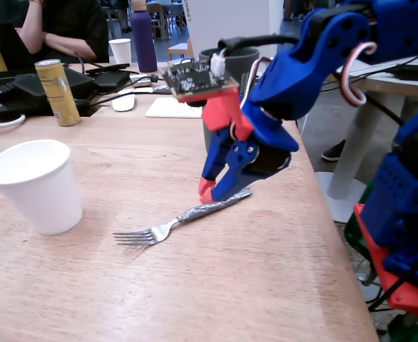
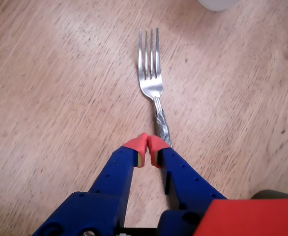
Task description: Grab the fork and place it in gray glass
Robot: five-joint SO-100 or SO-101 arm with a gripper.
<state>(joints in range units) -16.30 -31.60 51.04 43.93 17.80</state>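
On table [image 1: 195,285], fork [image 1: 184,215] lies flat, tines toward white paper cup [image 1: 34,185], foil handle running under your pincer [image 2: 147,149]. Pincer tips pressed together, just left of handle in wrist view, pinching nothing. Step in hand: grasp, not yet made. Next move, as I judge: you spread tips, shift right to straddle handle, lower, close. Gray glass [image 1: 248,60] stands behind arm, mostly hidden.
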